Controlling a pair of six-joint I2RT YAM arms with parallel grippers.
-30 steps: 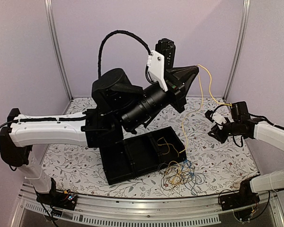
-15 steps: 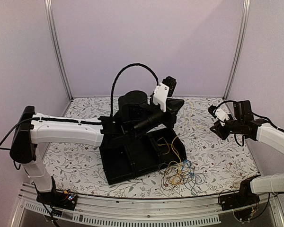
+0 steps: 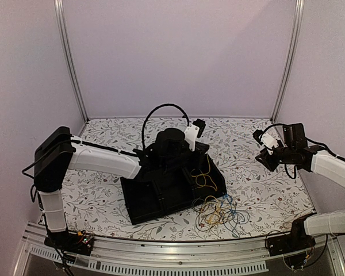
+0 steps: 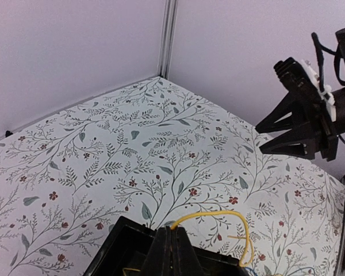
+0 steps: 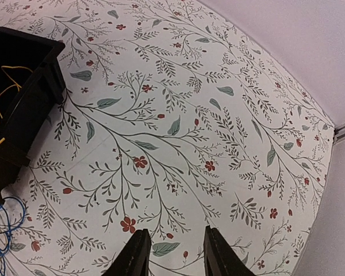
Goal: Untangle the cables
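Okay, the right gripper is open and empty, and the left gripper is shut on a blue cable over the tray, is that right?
Not quite. The cable in the shut left gripper is yellow, not blue; the left wrist view shows it looping out from the fingertips over the tray. The right gripper is open and empty, as you said.

A robotics lab test cell: a left arm (image 3: 103,161) and a right arm (image 3: 333,167) stand bolted to an aluminium rail (image 3: 178,253) along the near edge of a floral-covered desk (image 3: 259,195), boxed in by plain lilac wall panels (image 3: 178,52) and metal corner posts (image 3: 69,63), with exposed wiring (image 3: 77,238) at the arm bases.
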